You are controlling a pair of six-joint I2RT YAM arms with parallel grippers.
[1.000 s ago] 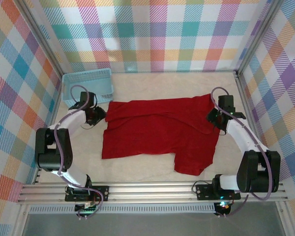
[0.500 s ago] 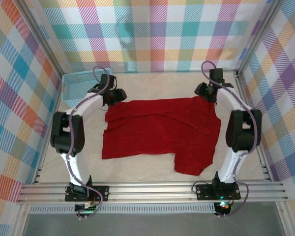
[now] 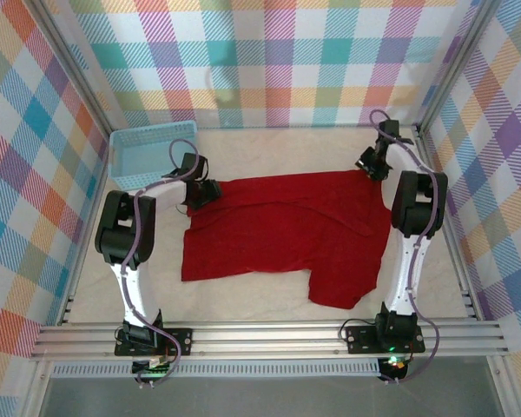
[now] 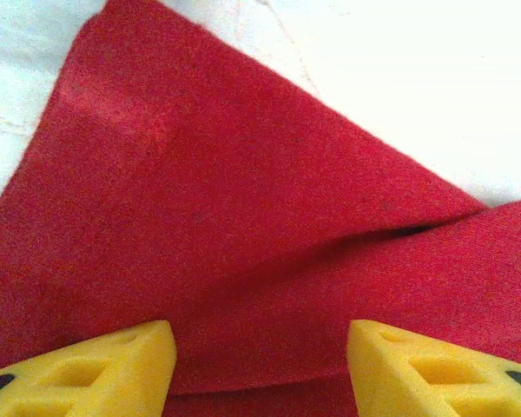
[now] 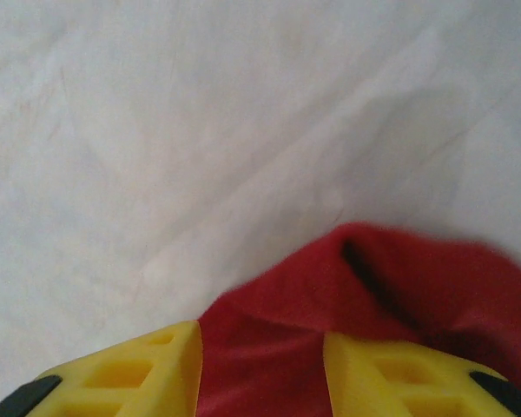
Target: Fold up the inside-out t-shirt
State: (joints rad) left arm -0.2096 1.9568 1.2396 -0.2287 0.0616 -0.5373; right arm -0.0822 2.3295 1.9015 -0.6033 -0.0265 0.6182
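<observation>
- The inside-out t-shirt (image 3: 278, 228), plain red, lies spread across the middle of the table (image 3: 278, 146), wider than it is deep, with shallow creases.
- From the top view, one part of the cloth reaches farther toward the arm bases at 5 o'clock, so the near edge is stepped.
- The left gripper (image 3: 210, 193) sits over the shirt's corner at 10 o'clock, its arm stretched out from the near edge.
- In the left wrist view the left gripper (image 4: 260, 334) has its yellow fingers (image 4: 113, 369) wide apart. The red cloth (image 4: 243, 191) lies flat below them with one soft fold running across, and nothing is pinched.
- The right gripper (image 3: 371, 167) is at the shirt's far corner at 1 o'clock, close to the back of the table.
- In the right wrist view a humped bunch of red cloth (image 5: 399, 295) fills the gap of the right gripper (image 5: 260, 343) and touches both yellow fingers (image 5: 130, 378), so the jaws grip the shirt. Pale table lies toward 12 o'clock of it.
- A light-blue basket (image 3: 152, 133) stands at the table's 10 o'clock corner, just beyond the left gripper and apart from the shirt.
- Multicoloured plaid walls (image 3: 278, 61) close in the table at 9, 12 and 3 o'clock.
</observation>
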